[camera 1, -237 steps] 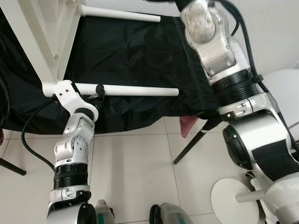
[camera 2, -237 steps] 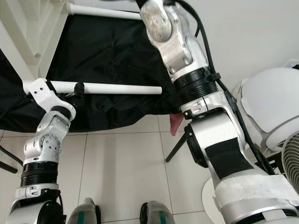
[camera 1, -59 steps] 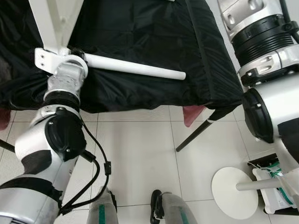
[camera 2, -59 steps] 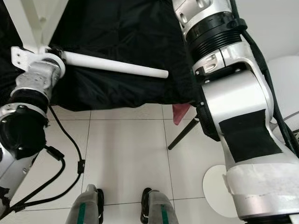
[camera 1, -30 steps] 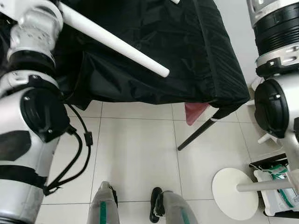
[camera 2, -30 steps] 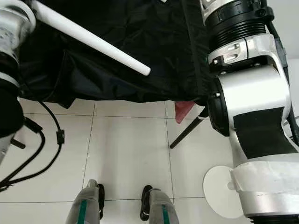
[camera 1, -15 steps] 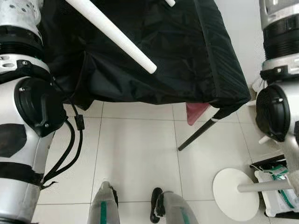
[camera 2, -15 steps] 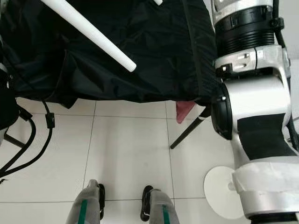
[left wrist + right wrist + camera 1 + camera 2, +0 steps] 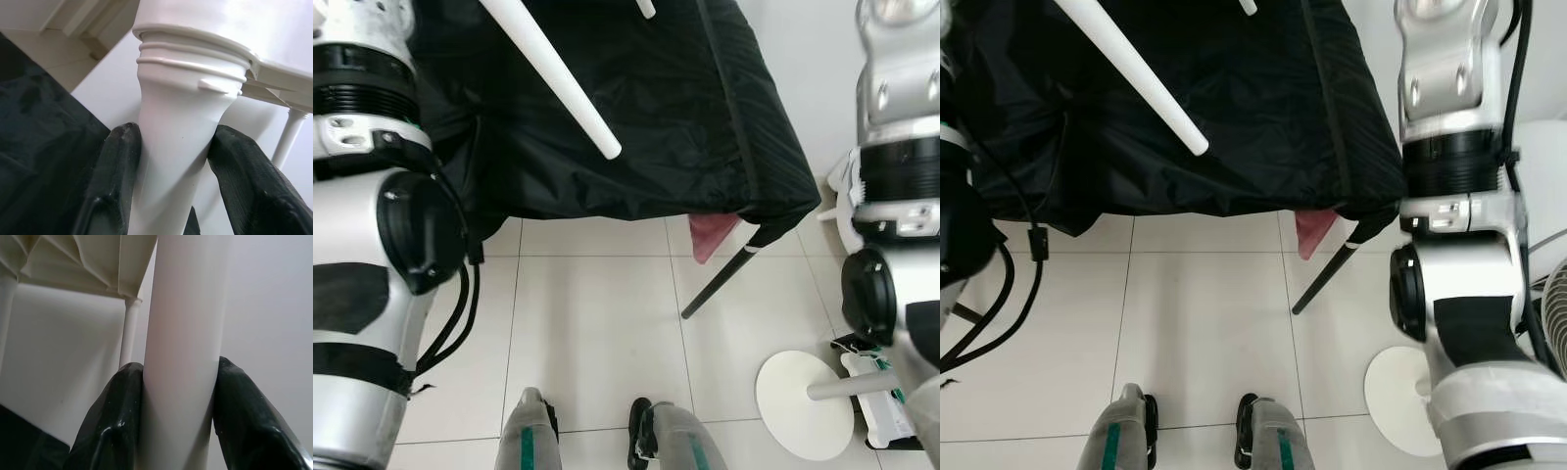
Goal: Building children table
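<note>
Head views, looking down. A black fabric-covered folding worktop (image 9: 685,117) fills the upper centre of the frame; one thin black leg (image 9: 717,284) slants from its lower right corner to the pale tiled floor (image 9: 597,333), with a pink object (image 9: 710,235) just beside that corner. A long white plastic table leg (image 9: 553,78) runs diagonally from the top edge to a free end in the upper centre, over the black cover; the tip of a second white leg (image 9: 646,8) shows at the top edge. The silver left arm (image 9: 362,255) fills the left side and the silver right arm (image 9: 1459,245) the right side. A white round-based stand (image 9: 803,401) sits on the floor at lower right, and the robot's two feet (image 9: 597,441) show at the bottom centre.

Left wrist view: the left gripper (image 9: 173,161) has its black fingers (image 9: 120,166) clamped on a white leg near its ribbed threaded collar (image 9: 195,63), which meets the white table underside (image 9: 274,73).

Right wrist view: the right gripper (image 9: 178,401) has its fingers (image 9: 117,411) clamped on a smooth white leg shaft (image 9: 186,333); the ribbed underside (image 9: 78,259) and another leg (image 9: 128,333) lie beyond.
</note>
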Tool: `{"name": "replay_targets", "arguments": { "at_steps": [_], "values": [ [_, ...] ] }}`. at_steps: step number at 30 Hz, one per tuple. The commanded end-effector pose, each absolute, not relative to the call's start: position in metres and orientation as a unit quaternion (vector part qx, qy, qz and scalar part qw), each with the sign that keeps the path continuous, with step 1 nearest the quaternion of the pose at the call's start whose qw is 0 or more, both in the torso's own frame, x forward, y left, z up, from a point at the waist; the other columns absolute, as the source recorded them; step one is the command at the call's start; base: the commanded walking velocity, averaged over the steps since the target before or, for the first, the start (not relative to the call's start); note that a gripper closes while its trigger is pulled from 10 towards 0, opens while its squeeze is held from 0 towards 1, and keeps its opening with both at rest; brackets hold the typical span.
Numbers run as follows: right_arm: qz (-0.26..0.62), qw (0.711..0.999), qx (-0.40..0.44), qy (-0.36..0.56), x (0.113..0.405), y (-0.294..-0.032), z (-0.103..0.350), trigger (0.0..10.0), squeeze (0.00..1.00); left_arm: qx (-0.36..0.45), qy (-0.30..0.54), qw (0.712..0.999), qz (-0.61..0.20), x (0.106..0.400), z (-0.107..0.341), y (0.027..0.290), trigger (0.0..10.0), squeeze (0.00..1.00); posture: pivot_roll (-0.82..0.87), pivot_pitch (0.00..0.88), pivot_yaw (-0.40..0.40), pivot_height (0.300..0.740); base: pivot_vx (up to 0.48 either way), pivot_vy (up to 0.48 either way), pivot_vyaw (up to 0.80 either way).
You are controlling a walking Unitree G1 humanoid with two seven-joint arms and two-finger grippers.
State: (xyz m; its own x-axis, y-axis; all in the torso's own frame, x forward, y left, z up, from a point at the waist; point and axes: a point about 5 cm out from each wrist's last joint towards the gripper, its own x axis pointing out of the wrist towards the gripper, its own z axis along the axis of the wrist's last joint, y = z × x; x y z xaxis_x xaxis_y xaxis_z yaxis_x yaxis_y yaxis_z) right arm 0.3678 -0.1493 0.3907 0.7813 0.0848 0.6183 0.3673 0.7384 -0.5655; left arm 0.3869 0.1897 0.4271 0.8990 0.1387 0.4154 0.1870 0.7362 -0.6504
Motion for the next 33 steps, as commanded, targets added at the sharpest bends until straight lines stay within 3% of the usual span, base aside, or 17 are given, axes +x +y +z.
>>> {"name": "replay_targets", "arguments": {
  "at_steps": [1,9,14,33],
  "values": [
    [0.039,0.904,-0.391,-0.170,0.394,-0.121,0.305,10.0,0.00,-0.331,-0.427,0.814,-0.215,0.326,0.511,0.168,0.0,0.00,-0.03,0.052,-0.026,0.740,0.000,0.000,0.00],
    [0.116,0.924,-0.344,-0.123,0.401,-0.101,0.279,10.0,0.00,-0.325,-0.421,0.815,-0.229,0.320,0.503,0.158,0.0,0.00,-0.03,0.052,-0.033,0.740,0.000,0.000,0.00],
    [0.159,0.929,-0.314,-0.118,0.408,-0.091,0.287,10.0,0.00,-0.333,-0.405,0.816,-0.243,0.320,0.494,0.149,0.0,0.00,-0.03,0.055,-0.036,0.740,0.000,0.000,0.00],
    [0.168,0.928,-0.312,-0.118,0.413,-0.086,0.295,10.0,0.00,-0.329,-0.397,0.817,-0.257,0.318,0.491,0.140,0.0,0.00,-0.02,0.066,-0.042,0.740,0.000,0.000,0.00]
  ]
}}
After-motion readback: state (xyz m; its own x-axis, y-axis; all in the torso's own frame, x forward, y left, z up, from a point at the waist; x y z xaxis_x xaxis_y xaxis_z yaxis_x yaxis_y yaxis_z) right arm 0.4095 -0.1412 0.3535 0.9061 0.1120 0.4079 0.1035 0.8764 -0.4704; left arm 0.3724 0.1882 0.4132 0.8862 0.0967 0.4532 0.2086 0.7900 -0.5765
